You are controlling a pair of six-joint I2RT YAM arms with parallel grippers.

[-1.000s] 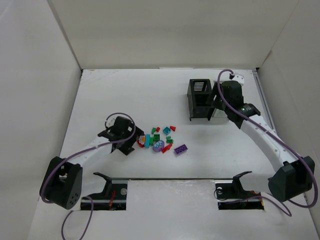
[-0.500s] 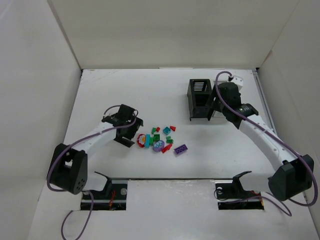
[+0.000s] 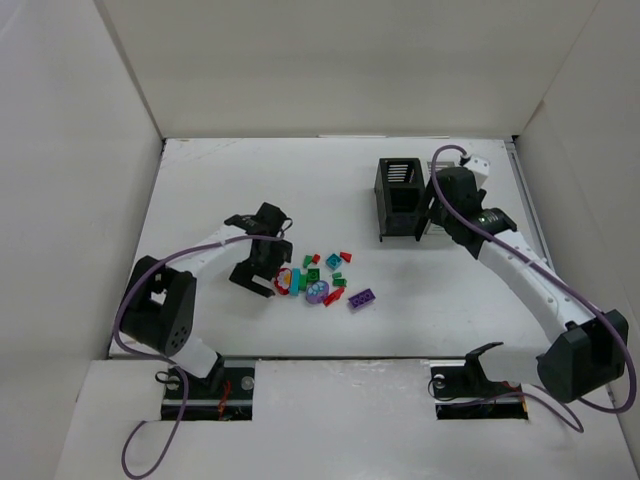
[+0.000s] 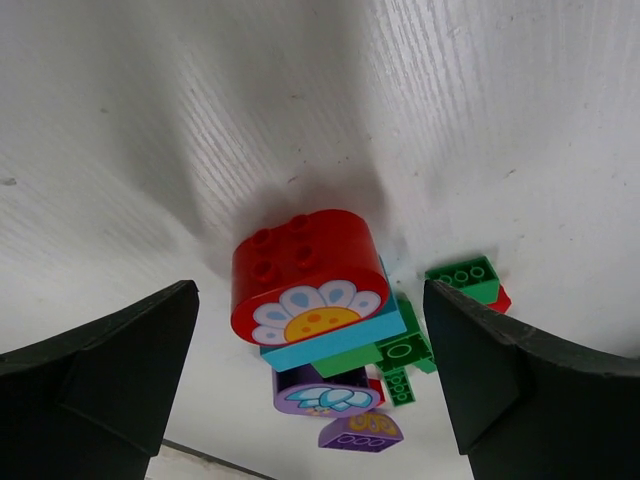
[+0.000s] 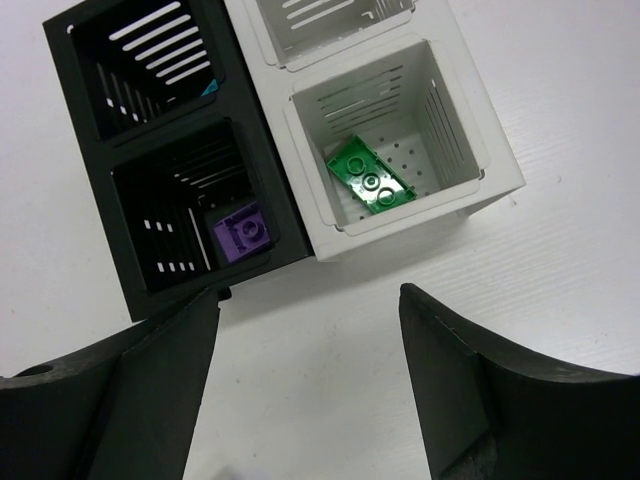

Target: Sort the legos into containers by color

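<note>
The left gripper (image 4: 310, 296) is open, one finger on each side of a red brick (image 4: 305, 268) without touching it. This brick carries a printed white daisy and rests beside a teal brick (image 4: 335, 345) at the 9 o'clock edge of the loose bricks (image 3: 328, 281) near the centre of the table (image 3: 300, 180). Bare surface surrounds the pile, and walls (image 3: 60, 150) close off the sides at 9, 12 and 3 o'clock. The right gripper (image 5: 308, 294) hovers open above the bins, at 2 o'clock from the pile. The black bin (image 5: 92, 205) holds a purple brick (image 5: 243, 232). The white bin (image 5: 468, 120), joined to it on the 3 o'clock side, holds a green brick (image 5: 372, 180).
</note>
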